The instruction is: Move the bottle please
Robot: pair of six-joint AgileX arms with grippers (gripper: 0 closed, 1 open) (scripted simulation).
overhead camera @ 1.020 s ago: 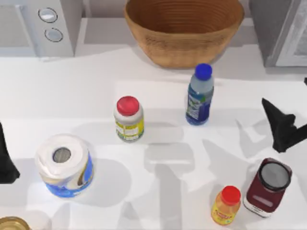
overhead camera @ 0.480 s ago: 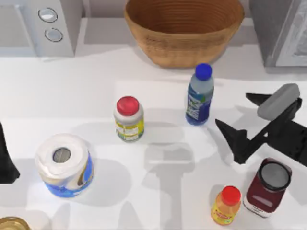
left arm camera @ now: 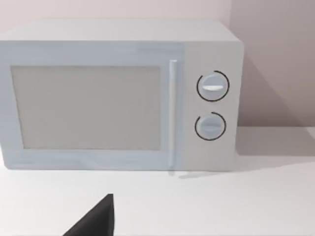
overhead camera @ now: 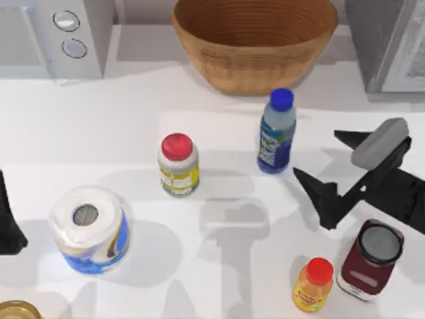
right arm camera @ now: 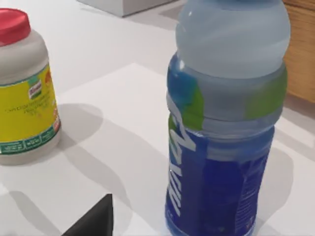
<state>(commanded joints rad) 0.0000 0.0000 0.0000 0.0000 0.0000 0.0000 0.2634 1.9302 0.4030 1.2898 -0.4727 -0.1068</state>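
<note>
Two arms are sitting at the white table (overhead camera: 219, 279), and near the front edge, toward the right, a small orange bottle (overhead camera: 313, 285) is standing beside a dark red jar (overhead camera: 370, 259). At the front left a roll of paper (overhead camera: 88, 228) in blue wrapping is standing on end. The left gripper (overhead camera: 8, 222) is resting at the table's left edge; whether its fingers are apart or together cannot be told. Farther back on the right, the right gripper (overhead camera: 330, 169) is hovering just beside the bottle (overhead camera: 276, 132), its two dark fingers spread wide apart and pointing toward it, touching nothing. That bottle is standing upright, right of centre, blue cap on top; in the right wrist view it (right arm camera: 224, 118) is looming close. A white jar (overhead camera: 178, 164) with a red lid is standing to its left, well apart. Behind the bottle a wicker basket (overhead camera: 255, 41) is sitting, and a microwave (overhead camera: 56, 36) is occupying the far left corner.
</note>
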